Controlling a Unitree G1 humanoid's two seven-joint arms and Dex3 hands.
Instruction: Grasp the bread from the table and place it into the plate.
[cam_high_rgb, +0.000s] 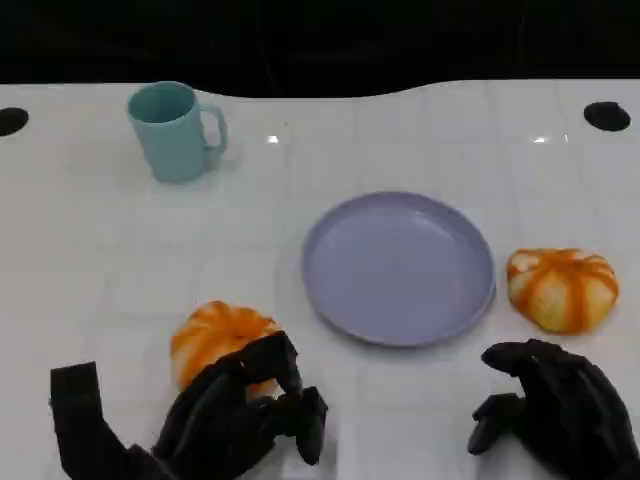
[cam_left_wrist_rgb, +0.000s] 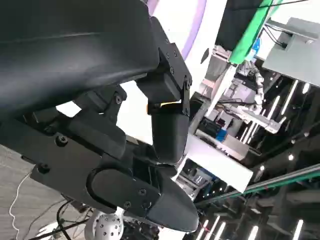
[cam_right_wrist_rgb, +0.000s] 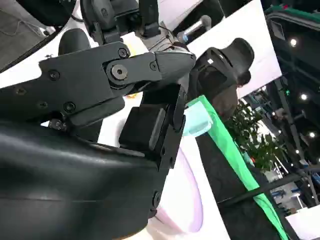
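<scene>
In the head view, your left hand sits at lower left, fingers curled in front of a bread, not touching it. The plate lies at centre, bare. A second bread lies right of it, just above your right hand, whose fingers curl on nothing. A mug stands upper left on the table.

In the left wrist view, fingers bend inward; the plate's rim shows at top.

In the right wrist view, fingers fold in, plate beneath.

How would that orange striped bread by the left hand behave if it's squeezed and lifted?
The bread looks puffy and domed, so it probably dents under the left hand and weighs little. Its rounded top may slip between the fingers, but it seems to sit flat on the table, so rolling looks unlikely.
</scene>
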